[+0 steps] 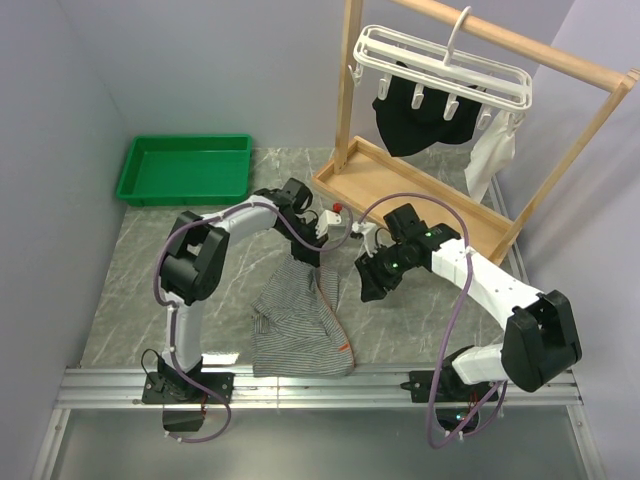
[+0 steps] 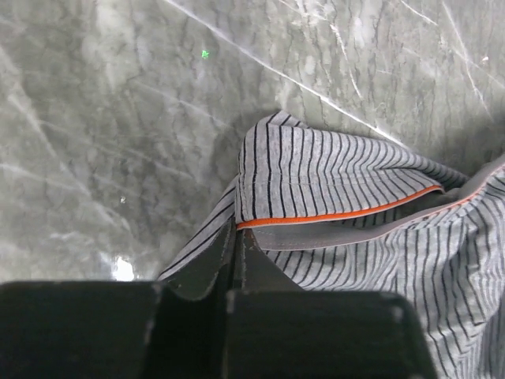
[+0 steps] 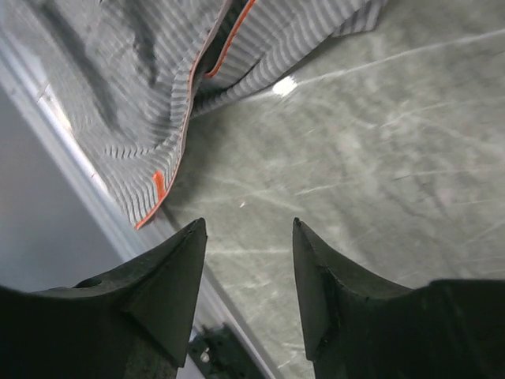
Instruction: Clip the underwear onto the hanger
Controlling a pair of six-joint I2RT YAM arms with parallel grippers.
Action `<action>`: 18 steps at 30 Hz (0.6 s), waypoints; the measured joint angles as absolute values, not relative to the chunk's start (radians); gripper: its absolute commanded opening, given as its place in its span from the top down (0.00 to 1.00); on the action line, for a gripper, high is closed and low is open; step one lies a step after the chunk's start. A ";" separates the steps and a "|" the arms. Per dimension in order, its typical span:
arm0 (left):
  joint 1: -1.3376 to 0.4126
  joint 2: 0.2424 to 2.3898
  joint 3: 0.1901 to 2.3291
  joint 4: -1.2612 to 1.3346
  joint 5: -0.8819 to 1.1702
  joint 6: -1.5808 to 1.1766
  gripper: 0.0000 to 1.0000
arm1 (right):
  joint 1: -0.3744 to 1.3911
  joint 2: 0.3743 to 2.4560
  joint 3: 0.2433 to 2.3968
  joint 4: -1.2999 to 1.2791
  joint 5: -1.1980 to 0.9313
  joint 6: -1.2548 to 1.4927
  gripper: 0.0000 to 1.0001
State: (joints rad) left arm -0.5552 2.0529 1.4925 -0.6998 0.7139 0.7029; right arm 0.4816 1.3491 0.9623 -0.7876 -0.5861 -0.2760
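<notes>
Left fingers (image 2: 254,268) pinch the underwear (image 1: 300,325) waistband above the tabletop (image 1: 140,265); right fingers (image 3: 177,272) spread, empty; clipping to the hanger (image 1: 440,65) (well apart) remains.

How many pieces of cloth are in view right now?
3: striped underwear on the table, a black garment hanging under the hanger, and a white cloth at the hanger's right end.
</notes>
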 measured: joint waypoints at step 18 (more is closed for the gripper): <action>-0.457 2.030 1.560 -0.763 0.802 0.549 1.00 | 0.342 1.353 1.141 -0.671 -0.516 -0.220 0.33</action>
